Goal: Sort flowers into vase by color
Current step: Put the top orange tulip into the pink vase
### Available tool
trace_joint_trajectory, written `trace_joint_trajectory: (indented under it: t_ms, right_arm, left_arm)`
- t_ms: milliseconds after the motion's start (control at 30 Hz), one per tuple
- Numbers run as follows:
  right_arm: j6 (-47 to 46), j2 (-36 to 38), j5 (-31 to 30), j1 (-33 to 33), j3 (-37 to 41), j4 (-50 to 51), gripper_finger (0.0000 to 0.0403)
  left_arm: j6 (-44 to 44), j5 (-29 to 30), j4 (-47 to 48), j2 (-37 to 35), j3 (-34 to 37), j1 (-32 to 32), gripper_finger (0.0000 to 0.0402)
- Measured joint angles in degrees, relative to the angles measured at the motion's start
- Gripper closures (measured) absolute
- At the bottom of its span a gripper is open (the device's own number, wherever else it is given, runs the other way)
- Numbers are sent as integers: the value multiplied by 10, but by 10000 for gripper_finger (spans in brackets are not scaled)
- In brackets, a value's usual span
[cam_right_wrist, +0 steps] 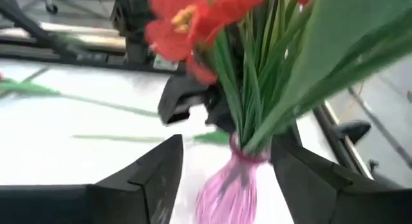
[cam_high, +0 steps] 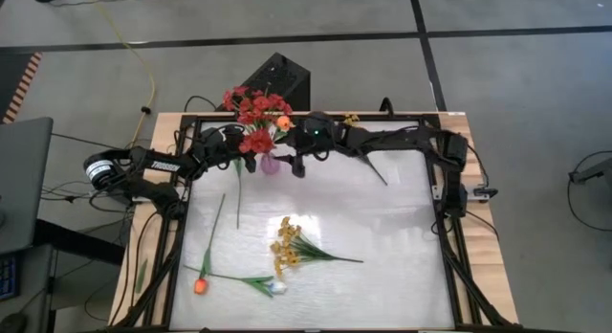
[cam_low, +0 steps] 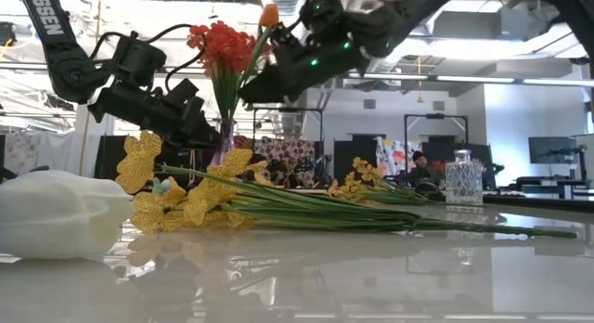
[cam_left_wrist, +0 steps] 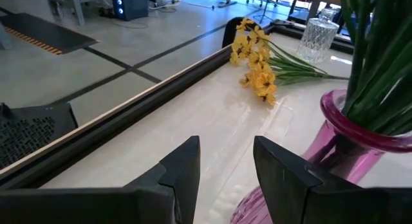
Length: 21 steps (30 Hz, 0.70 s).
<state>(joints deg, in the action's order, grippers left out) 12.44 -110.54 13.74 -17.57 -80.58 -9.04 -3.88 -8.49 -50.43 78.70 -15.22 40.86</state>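
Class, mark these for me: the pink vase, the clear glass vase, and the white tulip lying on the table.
pink vase (cam_high: 271,164), high view, its body.
clear glass vase (cam_low: 463,178), low view, its cut-glass body.
white tulip (cam_low: 56,214), low view, its blossom.

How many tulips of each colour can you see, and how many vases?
Orange tulips: 2, one lying flat, one above the red blossoms
White tulips: 1
Vases: 2, pink vase and clear vase
Total: 5

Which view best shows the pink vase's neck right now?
The left wrist view: the pink vase shows its rim and green stems close up. The right wrist view blurs it, the high view shows it small under red blossoms, and the low view mostly hides it.
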Motion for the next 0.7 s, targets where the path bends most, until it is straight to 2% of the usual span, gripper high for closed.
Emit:
trace_joint_trajectory:
  t_ms: [133,267,700]
  right_arm:
    - [22,41,-7,-4,0,93,132]
    - [25,72,-20,-9,0,100,132]
    - [22,82,-25,-2,30,-78,137]
  left_arm:
    - [-2,0,0,0,0,0,268]
    - [-3,1,0,0,0,0,268]
    - [1,-1,42,0,0,0,268]
